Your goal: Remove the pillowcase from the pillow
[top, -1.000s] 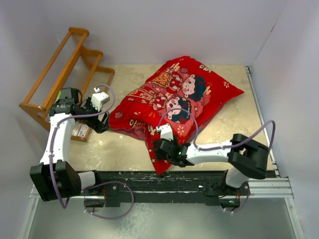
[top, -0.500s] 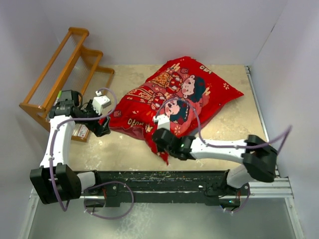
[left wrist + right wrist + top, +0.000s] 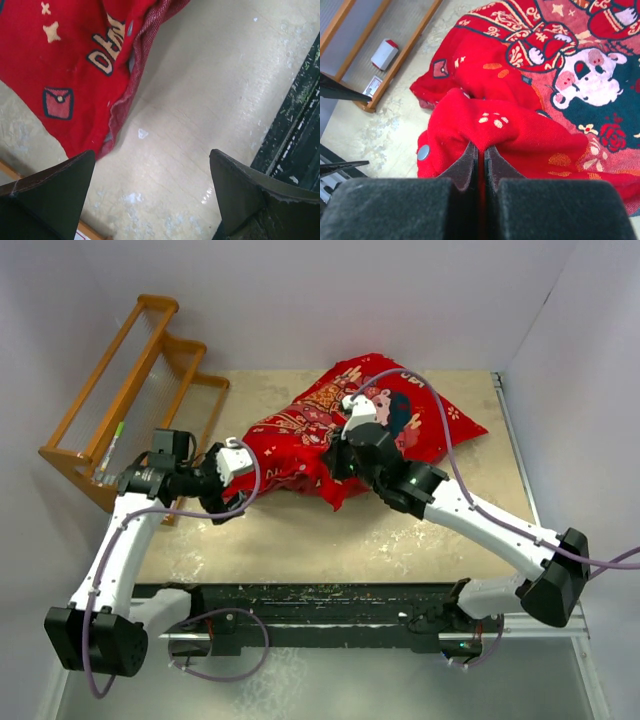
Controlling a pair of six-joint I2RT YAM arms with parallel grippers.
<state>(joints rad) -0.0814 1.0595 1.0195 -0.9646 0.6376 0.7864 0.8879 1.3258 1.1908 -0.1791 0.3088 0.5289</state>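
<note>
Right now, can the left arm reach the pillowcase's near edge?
Probably yes. The left fingers are open just short of the pillowcase edge, with only bare table between. The right fingers pinch a fold further along, apart from that path.

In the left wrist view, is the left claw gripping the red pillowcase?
No, the left claw stands open with only bare table between its fingers, and the pillowcase lies outside that gap.
</note>
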